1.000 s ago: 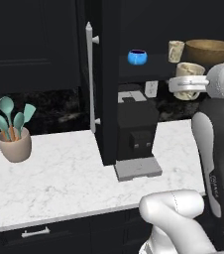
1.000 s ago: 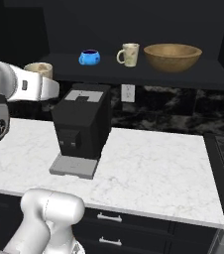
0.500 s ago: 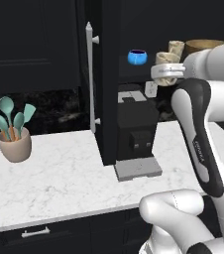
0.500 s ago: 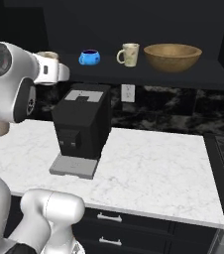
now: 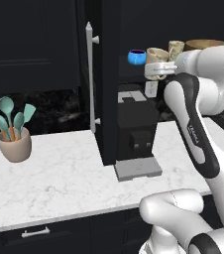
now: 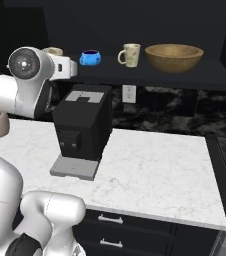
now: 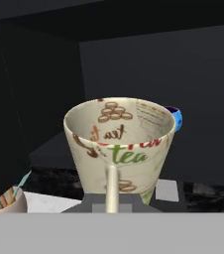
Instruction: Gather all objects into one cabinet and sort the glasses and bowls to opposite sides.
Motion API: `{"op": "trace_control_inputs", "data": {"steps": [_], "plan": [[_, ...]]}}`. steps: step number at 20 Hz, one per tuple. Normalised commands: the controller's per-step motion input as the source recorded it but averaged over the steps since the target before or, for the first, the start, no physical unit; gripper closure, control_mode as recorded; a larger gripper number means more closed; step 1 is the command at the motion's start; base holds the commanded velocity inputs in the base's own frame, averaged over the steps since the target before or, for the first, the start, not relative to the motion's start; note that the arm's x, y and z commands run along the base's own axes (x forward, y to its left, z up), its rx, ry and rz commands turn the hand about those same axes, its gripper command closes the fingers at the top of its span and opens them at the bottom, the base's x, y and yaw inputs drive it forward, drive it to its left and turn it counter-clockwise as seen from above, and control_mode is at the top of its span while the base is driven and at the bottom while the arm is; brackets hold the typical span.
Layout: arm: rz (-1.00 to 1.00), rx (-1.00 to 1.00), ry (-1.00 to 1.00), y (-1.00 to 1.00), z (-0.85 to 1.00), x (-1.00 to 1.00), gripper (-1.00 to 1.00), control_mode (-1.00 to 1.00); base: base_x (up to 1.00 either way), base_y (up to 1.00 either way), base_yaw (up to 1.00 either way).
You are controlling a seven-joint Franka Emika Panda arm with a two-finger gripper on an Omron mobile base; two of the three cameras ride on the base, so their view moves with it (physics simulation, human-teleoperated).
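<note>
My gripper [image 5: 157, 66] is shut on a cream cup [image 7: 119, 146] with "tea" printed on it, held upright by its handle side in front of the open black cabinet. The held cup [image 5: 156, 53] hangs just right of the small blue mug [image 5: 137, 56], which stands on the dark shelf [image 6: 150, 76]. In the right base view the held cup [image 6: 53, 51] is left of the blue mug [image 6: 90, 57]. A second cream cup [image 6: 130, 54] stands mid-shelf, and the wide wooden bowl [image 6: 174, 57] sits further right. The cabinet door [image 5: 101, 74] stands open, its silver bar handle [image 5: 90, 74] facing me.
A black coffee machine [image 5: 136, 134] stands on the white marble counter [image 6: 150, 165] directly under the held cup. A tan pot of teal utensils [image 5: 15, 141] sits at the counter's left. Black base drawers [image 6: 135, 227] run below the counter.
The arm has moved forward and up toward the left part of the shelf with the cup in its grip. The things on the shelf have not moved.
</note>
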Motion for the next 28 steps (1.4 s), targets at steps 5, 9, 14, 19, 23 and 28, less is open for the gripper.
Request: {"op": "trace_control_inputs", "data": {"steps": [5,9,14,19,23,28], "plan": [[0.00,-0.01,0.01,0.36,0.00,0.10,1.00,-1.00,0.00,0.00,0.00],[0.00,0.00,0.09,0.16,0.00,0.38,1.00,-1.00,0.00,0.00,0.00],[0.00,0.00,0.09,0.17,0.00,0.48,1.00,-1.00,0.00,0.00,0.00],[0.00,0.00,0.01,0.31,0.00,0.45,1.00,-1.00,0.00,0.00,0.00],[0.01,0.00,-0.04,0.09,-0.01,0.40,1.00,-1.00,0.00,0.00,0.00],[0.01,0.00,-0.09,0.00,-0.18,0.43,1.00,-1.00,0.00,0.00,0.00]]}}
